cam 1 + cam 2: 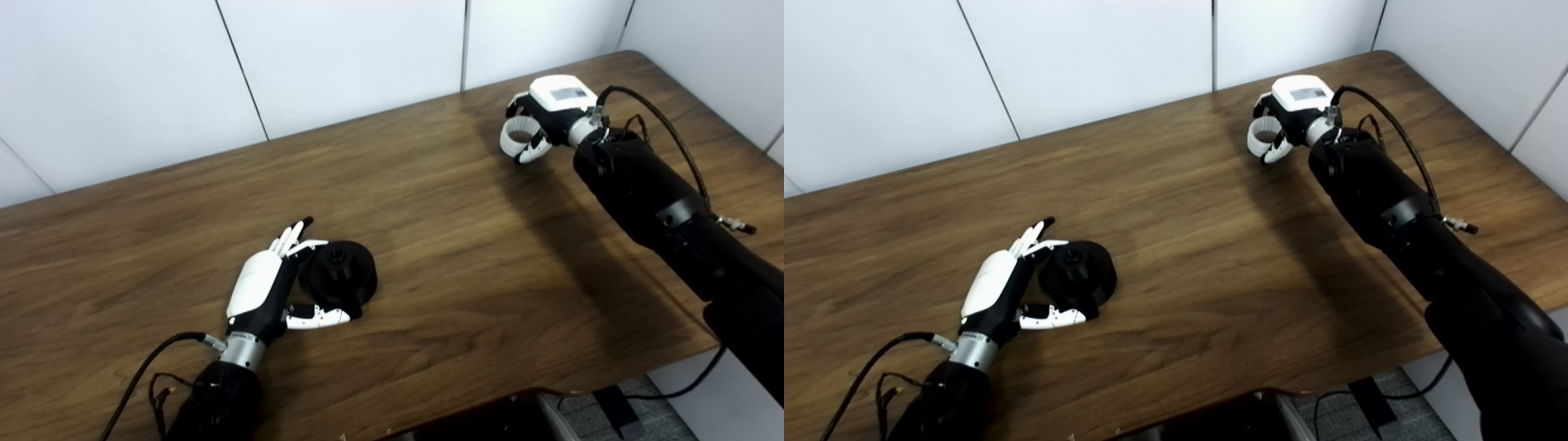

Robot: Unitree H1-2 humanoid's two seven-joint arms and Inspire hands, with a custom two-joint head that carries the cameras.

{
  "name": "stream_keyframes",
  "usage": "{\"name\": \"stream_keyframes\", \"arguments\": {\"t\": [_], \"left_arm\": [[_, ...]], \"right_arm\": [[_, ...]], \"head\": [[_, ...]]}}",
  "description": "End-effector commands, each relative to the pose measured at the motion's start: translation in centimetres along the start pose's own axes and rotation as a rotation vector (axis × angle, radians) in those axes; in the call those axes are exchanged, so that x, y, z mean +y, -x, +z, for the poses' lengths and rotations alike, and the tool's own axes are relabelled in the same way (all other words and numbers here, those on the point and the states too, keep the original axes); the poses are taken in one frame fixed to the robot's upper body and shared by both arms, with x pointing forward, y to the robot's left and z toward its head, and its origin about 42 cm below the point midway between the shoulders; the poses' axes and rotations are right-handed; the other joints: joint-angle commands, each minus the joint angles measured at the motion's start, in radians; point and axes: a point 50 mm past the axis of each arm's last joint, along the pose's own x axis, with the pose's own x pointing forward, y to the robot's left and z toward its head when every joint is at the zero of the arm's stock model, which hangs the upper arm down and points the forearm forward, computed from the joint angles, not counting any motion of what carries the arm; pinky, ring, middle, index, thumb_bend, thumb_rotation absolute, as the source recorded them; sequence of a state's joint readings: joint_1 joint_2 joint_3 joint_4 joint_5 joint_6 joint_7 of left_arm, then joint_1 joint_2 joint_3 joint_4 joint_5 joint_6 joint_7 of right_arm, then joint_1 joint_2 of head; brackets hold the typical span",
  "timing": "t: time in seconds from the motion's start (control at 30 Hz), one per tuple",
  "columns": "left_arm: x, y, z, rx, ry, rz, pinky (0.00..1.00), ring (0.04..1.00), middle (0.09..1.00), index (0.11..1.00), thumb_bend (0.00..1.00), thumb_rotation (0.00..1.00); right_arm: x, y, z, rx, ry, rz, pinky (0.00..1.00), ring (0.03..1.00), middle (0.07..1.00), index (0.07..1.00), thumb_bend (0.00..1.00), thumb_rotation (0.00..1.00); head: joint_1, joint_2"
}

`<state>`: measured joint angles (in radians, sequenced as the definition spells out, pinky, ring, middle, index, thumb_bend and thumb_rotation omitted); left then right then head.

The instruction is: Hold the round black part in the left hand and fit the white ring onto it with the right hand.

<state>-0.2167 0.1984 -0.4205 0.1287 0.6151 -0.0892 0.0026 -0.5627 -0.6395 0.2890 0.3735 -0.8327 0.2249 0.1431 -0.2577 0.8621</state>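
The round black part point(340, 277) lies on the wooden table point(465, 257), left of centre. My left hand point(264, 288) is open right beside it on its left, fingers stretched straight up along its far-left side and the thumb point(318, 316) reaching along its near side. Whether they touch the part I cannot tell. At the far right of the table my right hand point(548, 110) is part closed around the white ring point(507, 142), with fingers over the top and the thumb beneath. The ring's opening faces up and left.
White wall panels point(343, 61) run close behind the table's far edge and along its right side. Cables trail from both wrists point(667, 131). A dark object point(490, 419) sits just below the table's near edge, with grey floor to its right.
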Motion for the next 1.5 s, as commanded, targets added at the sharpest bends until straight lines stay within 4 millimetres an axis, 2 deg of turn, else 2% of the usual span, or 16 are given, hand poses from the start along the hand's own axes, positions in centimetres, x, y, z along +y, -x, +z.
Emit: {"name": "stream_keyframes", "arguments": {"t": [0.0, 0.4, 0.67, 0.87, 1.0, 1.3, 1.47], "left_arm": [[-1.5, 1.1, -0.6, 0.026, -0.019, -0.083, 0.97, 1.0, 1.0, 0.703, 1.0, 0.36], [-1.6, 1.0, -0.7, 0.026, -0.02, -0.082, 0.96, 1.0, 1.0, 0.701, 1.0, 0.37], [-1.7, 0.9, -0.6, 0.024, -0.016, -0.079, 0.97, 1.0, 1.0, 0.7, 1.0, 0.35], [-1.7, 0.9, -0.6, 0.024, -0.021, -0.08, 0.97, 1.0, 1.0, 0.7, 1.0, 0.36], [-1.7, 0.7, -0.6, 0.025, -0.021, -0.079, 0.97, 1.0, 1.0, 0.699, 1.0, 0.37], [-1.8, 0.5, -0.6, 0.025, -0.023, -0.077, 0.97, 1.0, 1.0, 0.699, 1.0, 0.37], [-1.8, 0.3, -0.2, 0.025, -0.02, -0.08, 0.98, 1.0, 1.0, 0.702, 1.0, 0.37]], "right_arm": [[-3.3, -0.6, -0.9, 0.0, 0.008, -0.093, 0.92, 0.679, 0.664, 0.734, 0.66, 0.17], [-5.3, -0.4, -1.5, 0.0, 0.028, -0.136, 0.95, 0.676, 0.647, 0.721, 0.67, 0.16], [-6.7, 0.1, -1.8, -0.035, 0.038, -0.183, 0.93, 0.651, 0.629, 0.713, 0.67, 0.15], [-7.8, 0.4, -1.6, -0.063, 0.027, -0.211, 0.95, 0.647, 0.628, 0.717, 0.67, 0.19], [-9.1, 0.6, -0.9, -0.095, 0.046, -0.238, 0.93, 0.614, 0.615, 0.719, 0.67, 0.22], [-11.1, 2.0, 1.0, -0.167, 0.067, -0.285, 0.94, 0.625, 0.608, 0.722, 0.68, 0.24], [-11.6, 2.7, 1.3, -0.186, 0.054, -0.288, 0.96, 0.631, 0.604, 0.721, 0.69, 0.22]], "head": [[0.001, 0.0], [-0.003, -0.003], [-0.001, -0.003], [0.009, 0.0], [0.007, -0.001], [0.01, -0.001], [0.069, 0.003]]}}
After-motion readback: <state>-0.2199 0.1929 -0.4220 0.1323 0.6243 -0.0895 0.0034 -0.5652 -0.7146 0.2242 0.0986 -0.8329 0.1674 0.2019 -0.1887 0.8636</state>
